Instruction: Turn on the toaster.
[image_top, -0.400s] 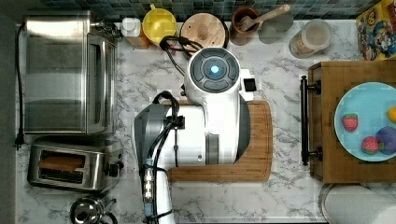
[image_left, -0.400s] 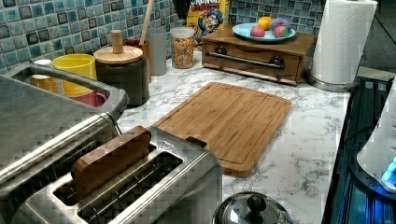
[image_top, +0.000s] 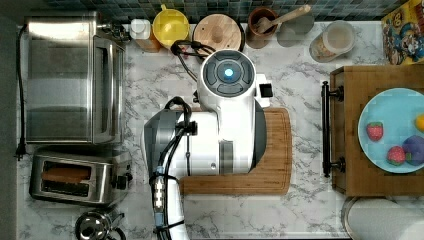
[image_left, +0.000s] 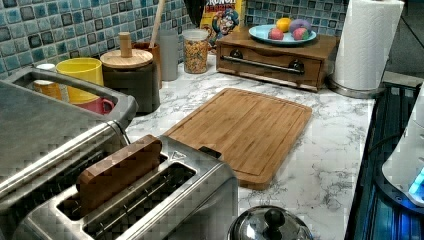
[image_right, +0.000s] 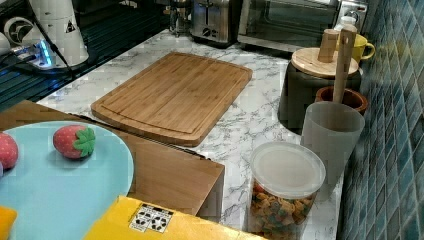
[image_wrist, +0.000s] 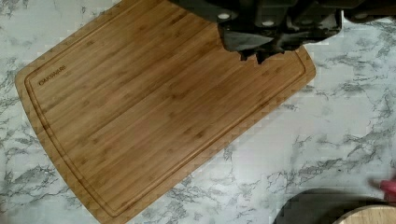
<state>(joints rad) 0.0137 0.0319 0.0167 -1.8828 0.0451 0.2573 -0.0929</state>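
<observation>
The toaster (image_top: 75, 178) is a small shiny steel box at the top view's lower left, with a brown slice of bread (image_top: 66, 174) in one slot and its black lever (image_top: 120, 181) on the end facing the arm. It also stands at the front of the left view (image_left: 165, 205) and far off in the right view (image_right: 215, 19). In the wrist view my gripper (image_wrist: 252, 57) hangs above a corner of the bamboo cutting board (image_wrist: 154, 116), its fingers shut with nothing between them. My white arm (image_top: 220, 135) covers the board's left part in the top view.
A large steel toaster oven (image_top: 70, 80) stands beside the toaster. A kettle lid (image_left: 270, 225) sits by the toaster's lever end. Canisters, a yellow mug (image_top: 171, 26) and a cereal jar (image_top: 336, 40) line the tiled wall. A wooden box carries a blue plate (image_top: 395, 120) of toy fruit.
</observation>
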